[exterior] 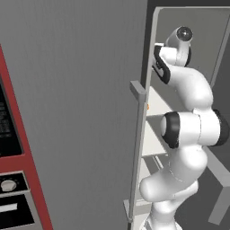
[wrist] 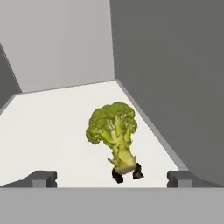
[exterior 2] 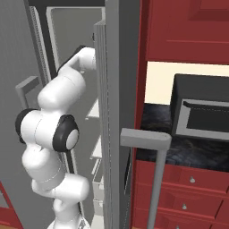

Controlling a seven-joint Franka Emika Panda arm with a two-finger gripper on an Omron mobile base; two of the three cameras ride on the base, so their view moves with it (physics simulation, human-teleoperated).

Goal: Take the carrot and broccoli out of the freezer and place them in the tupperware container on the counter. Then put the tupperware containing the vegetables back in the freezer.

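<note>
The broccoli (wrist: 113, 131), a lumpy yellow-green floret with a pale stem, stands on a white shelf (wrist: 48, 131) inside the freezer (exterior: 90, 112). My gripper (wrist: 113, 178) is open, its two dark fingertips (wrist: 43, 177) wide apart on either side of the stem's base, clear of it. A tiny orange speck, the carrot (exterior: 148, 107), peeks past the door's edge at shelf height. My arm (exterior: 188, 90) reaches into the open freezer compartment. The black counter (exterior 2: 179, 152) lies to the right. The tupperware container is out of view.
The grey freezer wall (wrist: 175, 65) rises close on the broccoli's right. The long bar handles (exterior: 137, 134) (exterior 2: 159, 179) flank my arm. A black microwave (exterior 2: 201, 116) sits on the counter above red drawers (exterior 2: 188, 192). The red-framed oven (exterior: 9, 179) is far left.
</note>
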